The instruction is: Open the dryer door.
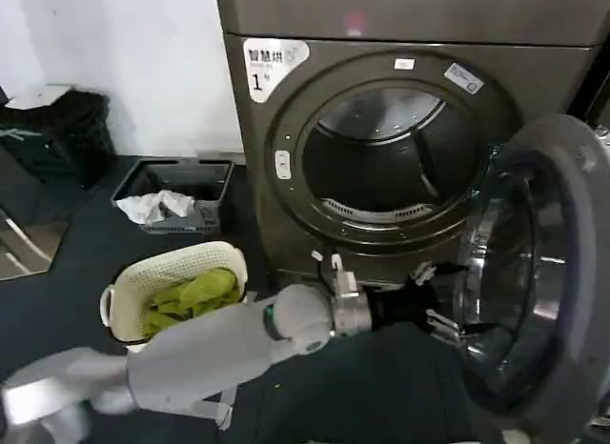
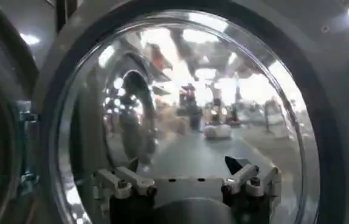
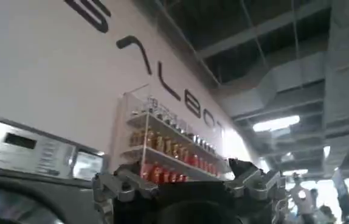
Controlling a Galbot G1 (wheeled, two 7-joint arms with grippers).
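From the head camera, the dryer (image 1: 400, 149) stands straight ahead with its drum mouth (image 1: 391, 158) uncovered, and the dryer door (image 1: 534, 282) hangs swung out on the machine's right side, its wide rim and bulging dark glass turned toward the robot. The left arm (image 1: 219, 349) reaches across from the lower left, and the left gripper (image 1: 440, 301) sits low in front of the machine, right by the lower inner edge of the door, fingers spread apart and holding nothing. On the floor to the left are a cream laundry basket (image 1: 119, 292) with green cloth (image 1: 195, 296) inside, and farther back a dark crate (image 1: 205, 182) with a white cloth (image 1: 152, 208) in it. From the left wrist, the door's glass (image 2: 193, 109) looms close and reflects a bright room, with the grey rim (image 2: 320, 122) around it; the two fingers (image 2: 123, 182) stand wide with empty space between them. From the right wrist, the right gripper (image 3: 190, 182) points upward past a machine's control panel (image 3: 34, 152) toward a white wall with a shelf of bottles (image 3: 168, 146), its jaws wide and empty.
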